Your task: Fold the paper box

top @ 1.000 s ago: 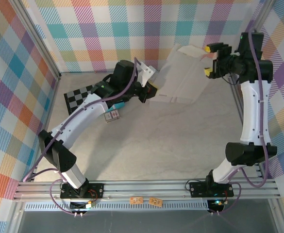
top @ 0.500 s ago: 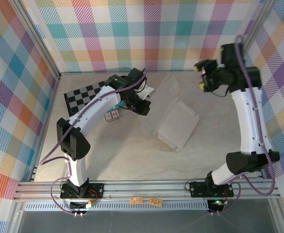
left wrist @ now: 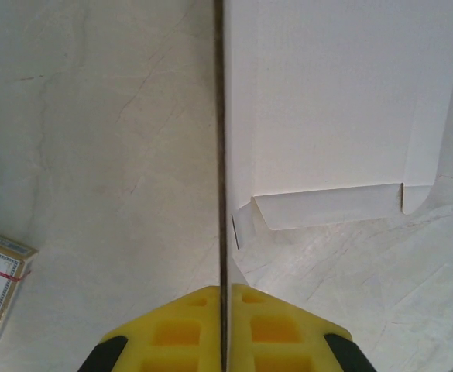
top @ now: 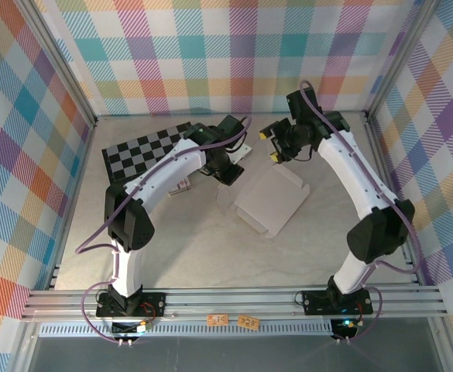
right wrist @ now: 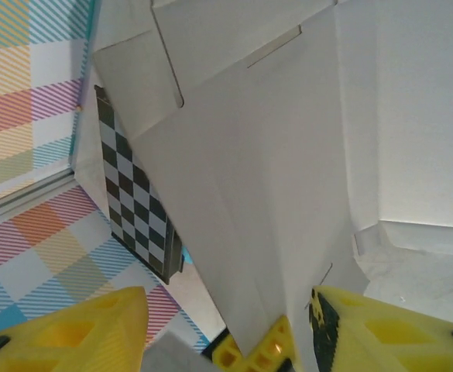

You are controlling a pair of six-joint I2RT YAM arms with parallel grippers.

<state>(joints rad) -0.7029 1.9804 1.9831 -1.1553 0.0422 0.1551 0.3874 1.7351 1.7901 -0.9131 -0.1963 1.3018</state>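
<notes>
Plaid walls enclose a pale worktop. The left fingers pinch an edge of the paper box. The right fingers gape around its raised panel, which partly hides the checkered board.

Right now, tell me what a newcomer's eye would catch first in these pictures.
The pale paper box lies mid-table between the two arms, with its flaps partly lifted. The left gripper is pinched shut on its thin edge, while the right gripper stands open astride a raised panel. Behind sits a checkered board, against loud plaid walls.
</notes>
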